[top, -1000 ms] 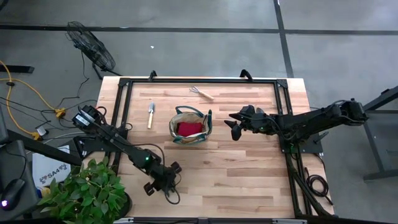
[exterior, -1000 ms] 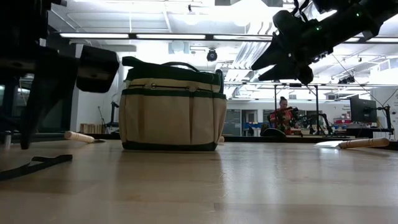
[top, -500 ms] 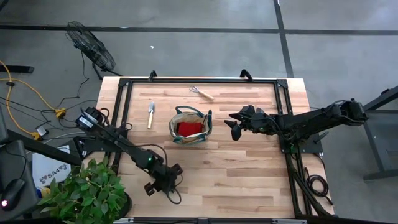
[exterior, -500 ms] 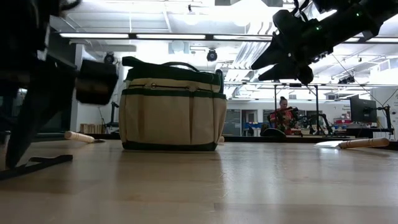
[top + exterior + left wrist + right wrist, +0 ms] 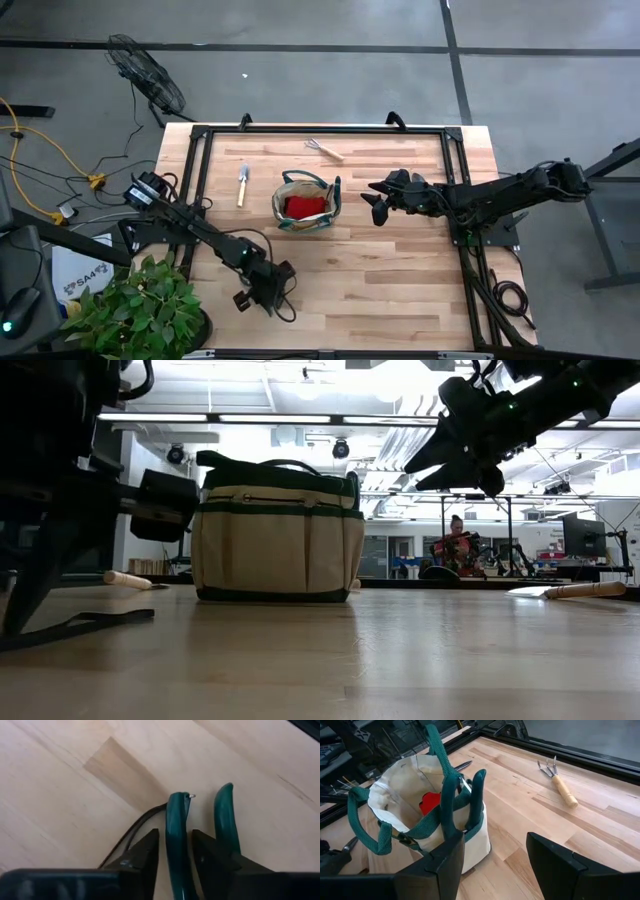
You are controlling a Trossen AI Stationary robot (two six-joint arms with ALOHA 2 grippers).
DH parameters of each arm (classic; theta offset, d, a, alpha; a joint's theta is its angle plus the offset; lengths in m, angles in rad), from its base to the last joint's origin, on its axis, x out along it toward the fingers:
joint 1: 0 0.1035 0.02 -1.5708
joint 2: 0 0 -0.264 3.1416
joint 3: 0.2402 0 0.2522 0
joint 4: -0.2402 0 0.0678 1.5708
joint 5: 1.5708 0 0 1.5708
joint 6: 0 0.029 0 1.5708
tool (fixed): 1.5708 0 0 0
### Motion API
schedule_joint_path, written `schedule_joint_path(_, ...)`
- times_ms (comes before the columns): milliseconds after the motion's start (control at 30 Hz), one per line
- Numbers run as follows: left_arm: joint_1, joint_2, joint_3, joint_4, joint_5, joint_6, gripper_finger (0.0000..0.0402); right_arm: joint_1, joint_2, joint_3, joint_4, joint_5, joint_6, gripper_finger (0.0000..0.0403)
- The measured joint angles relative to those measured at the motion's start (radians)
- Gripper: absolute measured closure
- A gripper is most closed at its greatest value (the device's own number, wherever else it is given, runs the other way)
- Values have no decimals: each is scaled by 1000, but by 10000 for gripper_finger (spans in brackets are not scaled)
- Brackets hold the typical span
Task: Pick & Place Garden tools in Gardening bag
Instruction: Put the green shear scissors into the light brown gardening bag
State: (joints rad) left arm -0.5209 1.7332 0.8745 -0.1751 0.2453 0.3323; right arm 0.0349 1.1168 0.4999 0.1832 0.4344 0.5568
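My left gripper (image 5: 262, 297) is down at the table's near left part, closing on one teal-green handle of a pair of pruning shears (image 5: 176, 815). The other handle (image 5: 224, 810) lies outside the fingers. The beige bag with green trim (image 5: 307, 202) stands mid-table. It holds a red glove (image 5: 431, 802), and a second pair of shears (image 5: 462, 795) sticks up from its side. A trowel (image 5: 242, 183) lies left of the bag. A rake (image 5: 323, 149) lies behind it. My right gripper (image 5: 378, 205) hangs open and empty right of the bag. My left gripper has one handle of the shears (image 5: 176, 810) between its two fingers (image 5: 145, 852), which lie along the handle and come from above. The handle's free end sticks out past the fingertips. The shears lie on the table, their dark strap (image 5: 135, 827) slack beside them.
A black frame (image 5: 200, 160) runs along the table's left, far and right sides. The shears' strap (image 5: 80, 628) trails on the wood near the front edge. A potted plant (image 5: 140, 310) stands off the table's near left corner. Bare wood lies between the bag and the near edge.
My left gripper has gone down and a little toward the table's near right, onto the shears. The shears' dark strap has slid along the table.
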Motion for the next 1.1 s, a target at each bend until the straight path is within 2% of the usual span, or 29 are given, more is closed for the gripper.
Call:
schedule_joint_path(233,8,11,1,-4,35,-45,359,1,0,0,0,0,0,198)
schedule_joint_path(367,20,17,2,-7,59,-49,359,1,0,0,0,-1,0,198)
schedule_joint_path(833,19,15,2,-17,31,-50,359,1,0,0,0,-45,23,198)
schedule_joint_path(1100,17,-34,-3,-71,-51,-49,359,1,0,0,0,-65,23,198)
